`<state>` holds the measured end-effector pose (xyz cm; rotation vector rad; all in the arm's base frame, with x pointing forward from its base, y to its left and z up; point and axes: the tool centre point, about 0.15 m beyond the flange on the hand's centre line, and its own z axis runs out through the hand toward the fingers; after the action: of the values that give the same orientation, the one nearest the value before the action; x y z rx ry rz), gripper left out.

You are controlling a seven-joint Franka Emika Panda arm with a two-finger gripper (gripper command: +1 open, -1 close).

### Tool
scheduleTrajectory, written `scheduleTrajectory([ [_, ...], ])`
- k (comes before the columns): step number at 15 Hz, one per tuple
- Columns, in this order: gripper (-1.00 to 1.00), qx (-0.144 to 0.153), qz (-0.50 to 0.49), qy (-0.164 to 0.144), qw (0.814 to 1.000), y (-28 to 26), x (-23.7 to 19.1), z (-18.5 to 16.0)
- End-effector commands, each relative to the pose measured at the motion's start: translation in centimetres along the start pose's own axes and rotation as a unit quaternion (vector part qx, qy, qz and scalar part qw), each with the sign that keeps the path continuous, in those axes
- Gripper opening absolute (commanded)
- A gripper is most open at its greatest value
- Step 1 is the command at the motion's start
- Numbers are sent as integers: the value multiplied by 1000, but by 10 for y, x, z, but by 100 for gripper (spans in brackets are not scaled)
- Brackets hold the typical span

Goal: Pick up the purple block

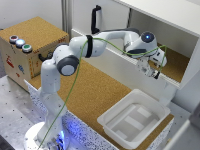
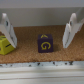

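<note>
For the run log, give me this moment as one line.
gripper: open, above shelf | purple block: between fingers, ungrasped | yellow-green cube: beside

White jointed arm (image 1: pixel 75 50), grey joints, green cable (image 1: pixel 75 80), white fingers (image 2: pixel 70 30)

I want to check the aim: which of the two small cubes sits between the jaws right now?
The purple block, the dark cube with a yellow G on its face. It sits centred between the open jaws, while the yellow-green cube lies off to one side beside a fingertip.
</note>
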<state>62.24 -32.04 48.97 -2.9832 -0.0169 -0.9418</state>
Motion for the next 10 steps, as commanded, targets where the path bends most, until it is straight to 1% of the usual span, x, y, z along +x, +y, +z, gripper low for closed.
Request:
scheduleTrajectory([
  [1, 100, 40, -2, -16, 999, 20, 52, 50],
  [4, 100, 41, 2, -30, 999, 22, 74, 65],
  [8, 100, 42, 13, -49, 998, 23, 72, 72],
  [9, -100, 43, 14, -56, 997, 23, 71, 74],
  [10, -100, 51, 23, -58, 997, 27, 69, 74],
])
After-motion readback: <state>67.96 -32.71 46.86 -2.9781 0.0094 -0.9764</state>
